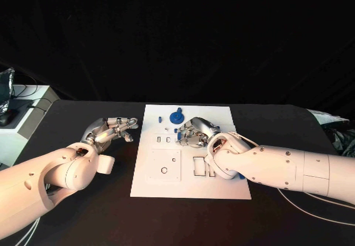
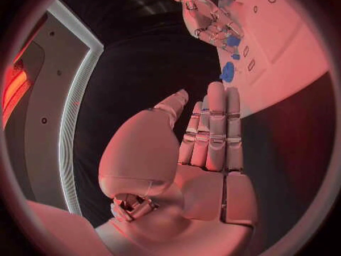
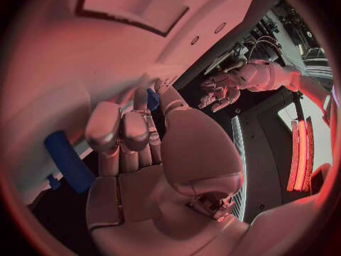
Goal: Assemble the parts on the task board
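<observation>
Right hand over the board, left hand off it

My right hand (image 1: 194, 131) pinches a small blue part (image 2: 232, 41) over the white board (image 1: 222, 184); left hand (image 1: 111, 129) holds nothing, fingers pressed together.

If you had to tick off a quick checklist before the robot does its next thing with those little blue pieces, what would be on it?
1. Task board lies flat on the table: ok.
2. Right hand is over the board: ok.
3. Right hand holds a blue part: cannot tell; blue shows at its fingers.
4. Left hand is off the board, holding nothing: ok.
5. Blue round part near the board's far edge is unobstructed: ok.
</observation>
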Motion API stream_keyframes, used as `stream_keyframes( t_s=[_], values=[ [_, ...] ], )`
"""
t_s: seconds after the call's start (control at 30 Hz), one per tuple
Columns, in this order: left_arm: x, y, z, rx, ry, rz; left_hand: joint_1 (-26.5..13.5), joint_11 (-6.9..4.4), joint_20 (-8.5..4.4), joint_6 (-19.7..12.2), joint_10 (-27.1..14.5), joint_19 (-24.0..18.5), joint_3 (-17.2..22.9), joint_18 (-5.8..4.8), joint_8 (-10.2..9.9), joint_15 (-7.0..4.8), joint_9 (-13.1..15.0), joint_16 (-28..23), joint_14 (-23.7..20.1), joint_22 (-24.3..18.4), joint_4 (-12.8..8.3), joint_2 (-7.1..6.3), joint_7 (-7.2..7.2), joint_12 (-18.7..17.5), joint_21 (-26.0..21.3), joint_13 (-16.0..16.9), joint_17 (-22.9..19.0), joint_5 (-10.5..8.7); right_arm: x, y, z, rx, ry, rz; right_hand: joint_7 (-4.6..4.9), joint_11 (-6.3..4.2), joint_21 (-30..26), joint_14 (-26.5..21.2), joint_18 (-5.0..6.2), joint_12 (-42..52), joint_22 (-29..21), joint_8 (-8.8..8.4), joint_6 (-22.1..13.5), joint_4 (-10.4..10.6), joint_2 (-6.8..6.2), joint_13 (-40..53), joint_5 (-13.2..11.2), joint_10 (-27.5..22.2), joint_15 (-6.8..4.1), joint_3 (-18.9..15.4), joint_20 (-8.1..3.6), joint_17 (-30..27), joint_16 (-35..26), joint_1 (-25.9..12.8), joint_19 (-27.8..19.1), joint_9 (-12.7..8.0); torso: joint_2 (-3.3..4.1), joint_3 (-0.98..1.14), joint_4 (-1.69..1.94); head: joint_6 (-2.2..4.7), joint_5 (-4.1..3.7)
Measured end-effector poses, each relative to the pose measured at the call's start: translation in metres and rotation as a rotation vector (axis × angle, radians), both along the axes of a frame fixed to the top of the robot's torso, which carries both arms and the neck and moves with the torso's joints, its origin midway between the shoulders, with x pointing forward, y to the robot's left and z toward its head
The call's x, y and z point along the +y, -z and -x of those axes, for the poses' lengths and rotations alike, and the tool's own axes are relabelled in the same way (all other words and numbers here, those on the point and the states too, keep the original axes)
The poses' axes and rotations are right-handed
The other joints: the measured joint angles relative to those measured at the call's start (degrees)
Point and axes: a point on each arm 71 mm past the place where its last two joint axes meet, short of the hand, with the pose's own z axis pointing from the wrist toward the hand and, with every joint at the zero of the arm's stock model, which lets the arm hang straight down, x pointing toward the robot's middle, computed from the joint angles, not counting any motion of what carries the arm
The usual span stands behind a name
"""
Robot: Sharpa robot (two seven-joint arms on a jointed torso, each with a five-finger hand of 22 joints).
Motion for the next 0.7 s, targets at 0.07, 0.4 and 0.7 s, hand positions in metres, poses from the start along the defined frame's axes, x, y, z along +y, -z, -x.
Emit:
stream_keyframes(
  t_s=[0.07,0.4,0.7],
  values=[
    [0.0003,0.0001,-0.0001,0.000,-0.001,0.000,0.00,0.00,0.00,0.00,0.00,0.00,0.00,-0.01,0.00,0.00,0.00,0.00,0.00,0.00,0.00,0.00,0.00,0.00,0.00,0.00,0.00,0.00,-0.0002,0.0000,0.0003,0.000,0.000,-0.001,0.00,0.00,0.00,0.00,0.00,0.00,0.00,0.00,0.00,0.17,0.00,0.00,0.12,0.00,0.00,-0.17,0.00,0.11,0.00,0.00,0.00,0.00,-0.01,0.00,0.02,-0.02,0.04],
    [0.0009,0.0003,-0.0002,0.001,-0.002,-0.001,0.00,0.00,0.00,0.00,-0.42,0.00,-0.16,0.00,0.00,0.00,0.00,0.00,0.00,0.00,-0.16,0.00,0.00,0.00,0.00,0.00,0.00,0.00,-0.0018,0.0006,0.0016,-0.003,0.004,-0.009,0.00,0.01,0.35,0.00,0.00,0.00,0.00,0.00,0.00,0.24,0.00,-0.07,0.76,-0.01,0.00,-0.24,0.08,0.28,0.00,0.00,-0.08,0.00,-0.04,-0.01,0.02,0.00,0.10],
    [0.0012,0.0005,-0.0003,0.002,-0.002,-0.002,0.00,0.00,0.00,0.00,-0.41,0.00,-0.16,0.00,0.00,0.00,0.00,0.00,0.00,-0.05,-0.16,0.00,0.00,0.00,0.00,0.00,0.00,0.00,-0.0057,0.0001,0.0008,-0.019,0.023,-0.039,-0.81,0.32,0.67,0.00,0.00,0.18,-0.01,0.00,-1.74,1.84,-1.04,-0.43,0.99,-0.33,-0.01,-0.89,0.08,0.24,-0.34,-0.65,-0.09,-0.05,-0.03,-0.01,0.01,0.15,0.11]
  ],
)
